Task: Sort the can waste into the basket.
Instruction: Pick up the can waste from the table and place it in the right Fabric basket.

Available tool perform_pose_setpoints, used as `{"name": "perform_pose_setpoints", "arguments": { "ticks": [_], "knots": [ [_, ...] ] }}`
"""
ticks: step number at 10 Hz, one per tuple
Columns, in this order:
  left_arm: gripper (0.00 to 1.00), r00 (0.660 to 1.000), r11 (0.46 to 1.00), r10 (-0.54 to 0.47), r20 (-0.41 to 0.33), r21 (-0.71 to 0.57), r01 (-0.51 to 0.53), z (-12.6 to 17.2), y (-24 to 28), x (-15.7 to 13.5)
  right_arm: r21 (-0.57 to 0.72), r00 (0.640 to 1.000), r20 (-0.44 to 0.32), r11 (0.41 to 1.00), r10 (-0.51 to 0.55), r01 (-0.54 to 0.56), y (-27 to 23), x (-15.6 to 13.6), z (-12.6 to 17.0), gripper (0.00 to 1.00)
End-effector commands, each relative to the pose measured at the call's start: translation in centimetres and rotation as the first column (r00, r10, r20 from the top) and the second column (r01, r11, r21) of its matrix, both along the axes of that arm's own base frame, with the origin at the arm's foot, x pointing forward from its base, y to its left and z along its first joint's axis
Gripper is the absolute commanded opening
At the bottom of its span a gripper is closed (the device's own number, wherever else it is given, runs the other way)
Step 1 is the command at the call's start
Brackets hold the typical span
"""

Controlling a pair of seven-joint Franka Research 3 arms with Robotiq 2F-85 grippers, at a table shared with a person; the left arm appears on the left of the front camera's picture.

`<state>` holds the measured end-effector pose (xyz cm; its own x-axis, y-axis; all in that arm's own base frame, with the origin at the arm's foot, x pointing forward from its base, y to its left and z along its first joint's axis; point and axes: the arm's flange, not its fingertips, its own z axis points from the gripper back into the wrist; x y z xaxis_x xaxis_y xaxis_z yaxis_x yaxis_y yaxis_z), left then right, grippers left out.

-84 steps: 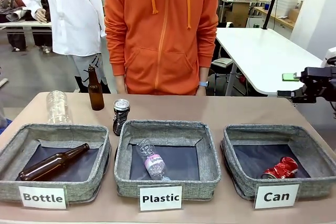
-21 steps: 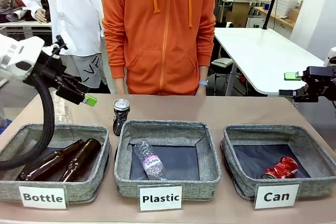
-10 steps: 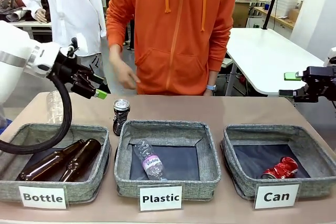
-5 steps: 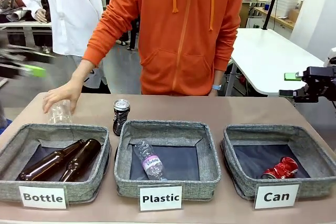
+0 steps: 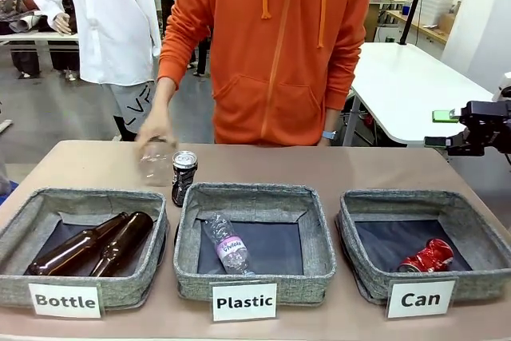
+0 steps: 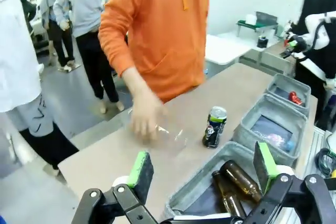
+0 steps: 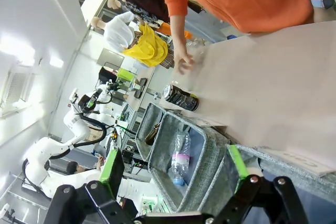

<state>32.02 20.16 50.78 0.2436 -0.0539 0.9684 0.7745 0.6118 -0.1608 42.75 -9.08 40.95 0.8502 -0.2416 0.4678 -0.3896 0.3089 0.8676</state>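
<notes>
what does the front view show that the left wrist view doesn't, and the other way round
Front view: the white labels on the bins, such as the Can label. Left wrist view: the left gripper, open. Both: the dark can upright on the table, the person's hand on a clear bottle beside it, two brown bottles in one bin, and the red can in the basket.

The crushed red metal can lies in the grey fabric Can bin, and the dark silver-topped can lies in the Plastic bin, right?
Not quite: the crushed red metal can does lie in the grey fabric Can bin, but the dark silver-topped can stands on the brown table, outside the Plastic bin's far left corner. The front view shows it.
</notes>
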Motion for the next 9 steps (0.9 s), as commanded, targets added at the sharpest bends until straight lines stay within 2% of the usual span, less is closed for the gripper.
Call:
{"name": "perform_pose_setpoints", "arguments": {
  "ticks": [1, 3, 6, 7, 9],
  "knots": [
    [1.0, 1.0, 1.0, -0.006, -0.002, -0.03, 0.006, -0.8, -1.3, -0.3, -0.005, 1.0, 0.024, 1.0, 0.0, 0.001, 0.0, 0.0, 0.2, 1.0],
    [1.0, 1.0, 0.999, -0.027, 0.004, 0.02, 0.027, -0.4, -3.0, 0.0, -0.005, 1.0, 0.024, 1.0, 0.0, 0.001, 0.0, 0.0, 0.2, 1.0],
    [1.0, 0.985, 0.981, -0.165, -0.04, 0.096, 0.168, -0.3, -8.1, 4.8, -0.005, 1.0, 0.024, 1.0, 0.0, 0.001, 0.0, 0.0, 0.2, 1.0],
    [1.0, 0.98, 0.973, -0.179, -0.085, 0.129, 0.189, -0.3, -9.0, 6.4, -0.005, 1.0, 0.024, 1.0, 0.0, 0.001, 0.0, 0.0, 0.2, 1.0],
    [1.0, 0.988, 0.989, -0.139, -0.071, 0.045, 0.142, 0.3, -5.4, 6.6, -0.005, 1.0, 0.024, 1.0, 0.0, 0.001, 0.0, 0.0, 0.2, 1.0]
  ]
}}
